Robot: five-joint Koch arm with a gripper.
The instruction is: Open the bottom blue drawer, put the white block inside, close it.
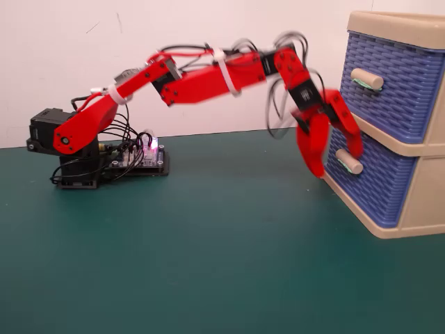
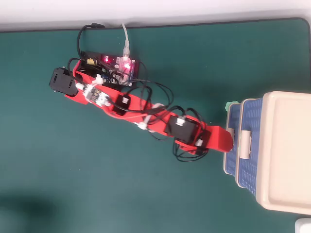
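The bottom blue drawer (image 1: 375, 184) sits in the beige cabinet (image 1: 424, 202) at the right, below an identical upper drawer (image 1: 393, 87). It looks pushed in. My red gripper (image 1: 341, 164) is open at the bottom drawer's front, one jaw on each side of its beige handle (image 1: 350, 163) with a gap left. In the overhead view the gripper (image 2: 232, 141) reaches the drawer front (image 2: 232, 160) beside the handle (image 2: 231, 131). The white block does not show as such in either view.
The arm's base (image 1: 59, 139) and lit circuit board (image 1: 142, 156) stand at the back left on the green mat (image 1: 208, 264). A small green bit (image 2: 228, 104) sticks out by the cabinet's corner. A pale object (image 2: 303, 225) is cut off at the overhead view's bottom right corner.
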